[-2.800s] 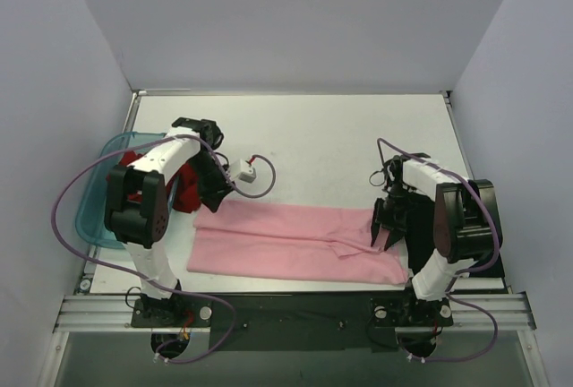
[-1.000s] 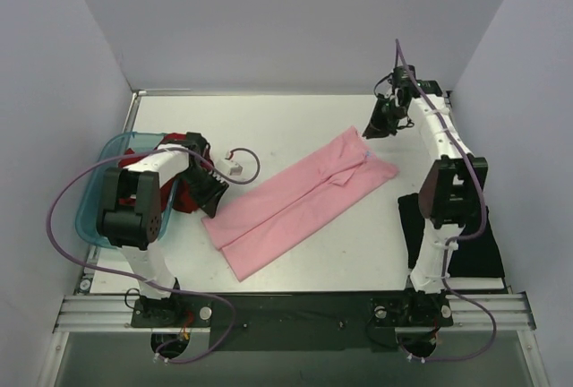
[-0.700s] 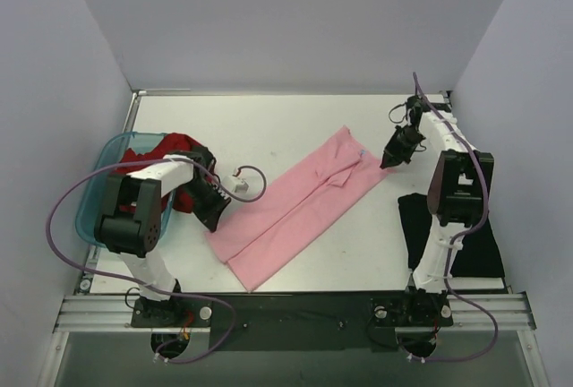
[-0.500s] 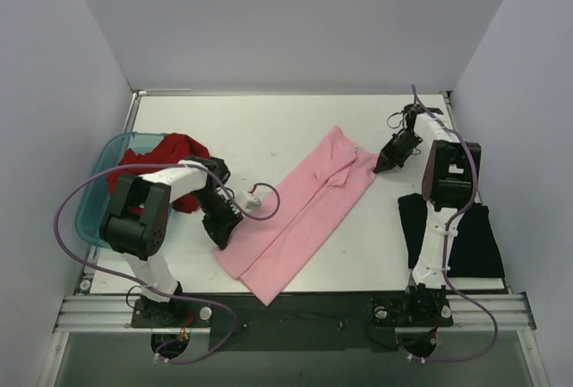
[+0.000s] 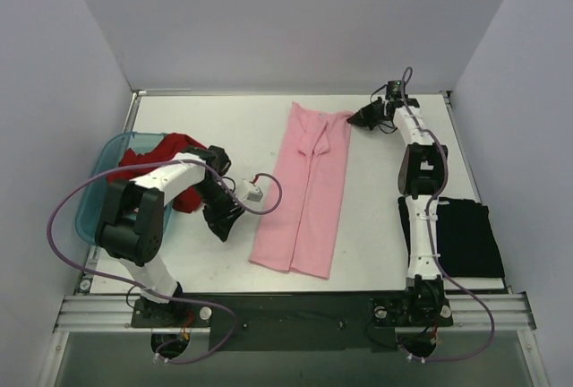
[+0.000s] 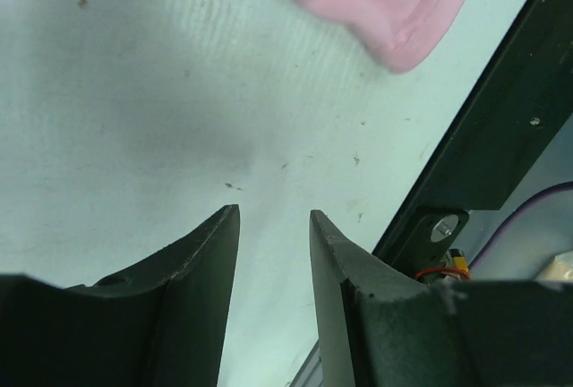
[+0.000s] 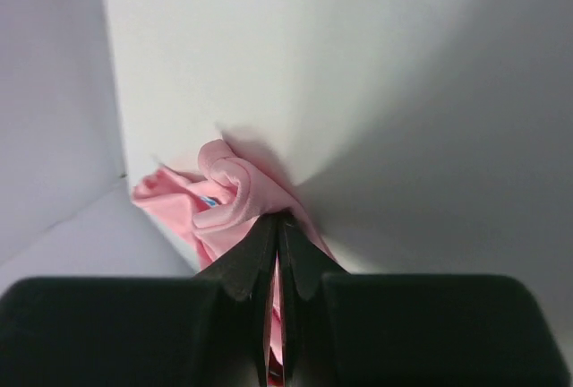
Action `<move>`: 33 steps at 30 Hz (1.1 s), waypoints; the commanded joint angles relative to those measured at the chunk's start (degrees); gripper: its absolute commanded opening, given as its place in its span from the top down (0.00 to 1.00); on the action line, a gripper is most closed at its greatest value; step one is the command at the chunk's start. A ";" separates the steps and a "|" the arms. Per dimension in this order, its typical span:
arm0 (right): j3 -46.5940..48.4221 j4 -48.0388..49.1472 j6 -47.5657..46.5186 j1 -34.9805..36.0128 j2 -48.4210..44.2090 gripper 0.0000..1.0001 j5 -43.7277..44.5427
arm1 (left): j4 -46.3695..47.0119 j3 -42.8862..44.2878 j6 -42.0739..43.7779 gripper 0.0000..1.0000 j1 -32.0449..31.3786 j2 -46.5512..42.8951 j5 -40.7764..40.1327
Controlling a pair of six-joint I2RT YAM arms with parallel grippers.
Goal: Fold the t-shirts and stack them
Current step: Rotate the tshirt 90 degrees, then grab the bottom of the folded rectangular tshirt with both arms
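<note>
The light pink t-shirt (image 5: 309, 190) lies as a long folded strip running from the table's far edge towards the near edge. My right gripper (image 5: 356, 120) is shut on its far right corner, and the right wrist view shows bunched pink cloth (image 7: 224, 192) pinched between the closed fingers (image 7: 255, 257). My left gripper (image 5: 223, 224) is open over bare table, just left of the shirt's near end. The left wrist view shows nothing between the jaws (image 6: 273, 219) and a pink corner (image 6: 385, 2) ahead. The dark red t-shirt (image 5: 167, 150) sits crumpled in the bin. The black t-shirt (image 5: 466, 236) lies folded at the near right.
A translucent teal bin (image 5: 100, 156) stands at the table's left edge behind my left arm. The black front rail (image 6: 506, 127) runs close to the left gripper. White walls close in the far and side edges. Purple cables loop around both arms.
The right gripper carried the pink shirt's end to the far edge, swinging the strip from diagonal to lengthwise. The left gripper let go of the cloth and now stands open beside it.
</note>
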 commanded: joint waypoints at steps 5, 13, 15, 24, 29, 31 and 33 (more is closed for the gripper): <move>4.29 29.75 14.46 2.36 1.09 1.00 -7.10 | 8.45 5.03 -3.60 0.52 -2.20 -2.12 4.10; -9.07 15.10 -6.89 2.53 -24.45 0.53 -5.62 | 0.49 9.32 16.66 0.47 -5.10 -7.04 15.70; -16.60 0.38 -16.70 4.63 -32.62 0.51 -0.03 | -2.26 9.08 33.31 0.46 -5.98 -8.36 16.67; -72.55 -14.02 -28.79 16.32 -63.33 0.46 12.58 | 12.33 -9.00 55.83 0.12 -15.73 -11.52 18.61; -88.77 -13.41 -24.94 25.46 -71.07 0.46 15.30 | 21.55 -14.92 49.22 0.11 -17.76 -13.99 13.87; -92.29 -11.22 -23.00 27.39 -72.83 0.48 15.49 | 21.98 -16.68 50.00 0.13 -17.93 -14.17 12.29; -94.67 -9.81 -21.25 28.37 -74.15 0.48 15.31 | 23.82 -18.61 49.22 0.18 -18.46 -14.60 10.62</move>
